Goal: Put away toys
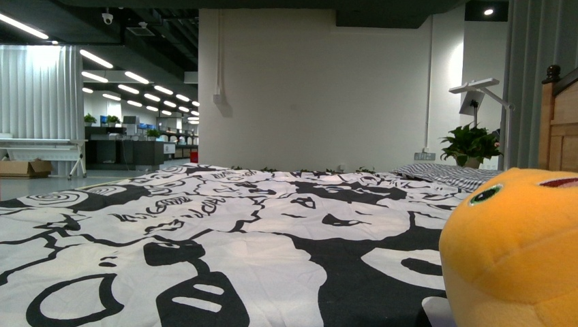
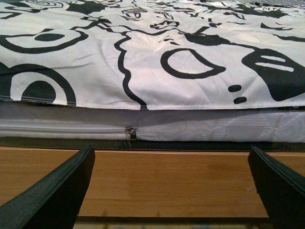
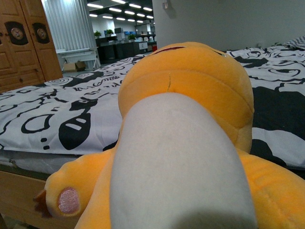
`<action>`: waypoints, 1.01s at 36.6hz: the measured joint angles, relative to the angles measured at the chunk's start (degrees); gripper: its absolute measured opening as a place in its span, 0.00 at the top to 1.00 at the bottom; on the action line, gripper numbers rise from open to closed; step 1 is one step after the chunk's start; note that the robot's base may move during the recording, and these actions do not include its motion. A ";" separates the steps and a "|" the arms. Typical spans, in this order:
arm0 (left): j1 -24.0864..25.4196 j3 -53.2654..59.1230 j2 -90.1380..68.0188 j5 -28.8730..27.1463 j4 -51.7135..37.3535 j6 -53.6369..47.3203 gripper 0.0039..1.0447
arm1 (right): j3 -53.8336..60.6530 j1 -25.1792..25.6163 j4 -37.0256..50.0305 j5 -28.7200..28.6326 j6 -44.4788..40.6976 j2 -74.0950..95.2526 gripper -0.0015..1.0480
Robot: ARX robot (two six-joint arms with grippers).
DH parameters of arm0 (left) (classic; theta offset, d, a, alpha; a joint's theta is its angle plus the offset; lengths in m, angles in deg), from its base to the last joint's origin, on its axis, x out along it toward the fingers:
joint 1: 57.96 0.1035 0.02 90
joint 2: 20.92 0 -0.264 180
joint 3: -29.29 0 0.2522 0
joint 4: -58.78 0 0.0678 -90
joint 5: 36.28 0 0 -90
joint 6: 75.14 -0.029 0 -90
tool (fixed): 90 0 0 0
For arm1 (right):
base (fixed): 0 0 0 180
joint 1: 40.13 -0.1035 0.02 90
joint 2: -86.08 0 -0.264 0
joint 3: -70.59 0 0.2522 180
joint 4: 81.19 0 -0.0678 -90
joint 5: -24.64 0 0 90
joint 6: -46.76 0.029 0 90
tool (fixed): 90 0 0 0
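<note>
The orange-yellow plush animal (image 1: 518, 245) fills the lower right of the front view, its rounded head and one dark green eye showing above the bed. In the right wrist view the plush animal (image 3: 190, 90) takes up most of the picture, with its pale belly and a pink paw pad (image 3: 69, 200) close to the camera. My right gripper is shut on the plush animal, and its fingers are hidden behind the toy. My left gripper (image 2: 171, 191) is open with nothing between its dark fingers (image 2: 52, 195), facing the wooden bed rail (image 2: 167, 176).
A bed with a black-and-white patterned cover (image 1: 204, 231) spreads across the front view. A wooden headboard (image 1: 559, 122) and a potted plant (image 1: 470, 146) stand at the right. A wooden wardrobe (image 3: 24, 43) shows in the right wrist view. The mattress zipper (image 2: 129, 132) sits above the rail.
</note>
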 joint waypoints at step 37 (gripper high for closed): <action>0.11 0.00 -0.11 -0.04 0.00 0.00 0.06 | 0.00 -0.11 0.00 0.00 0.00 -0.04 0.90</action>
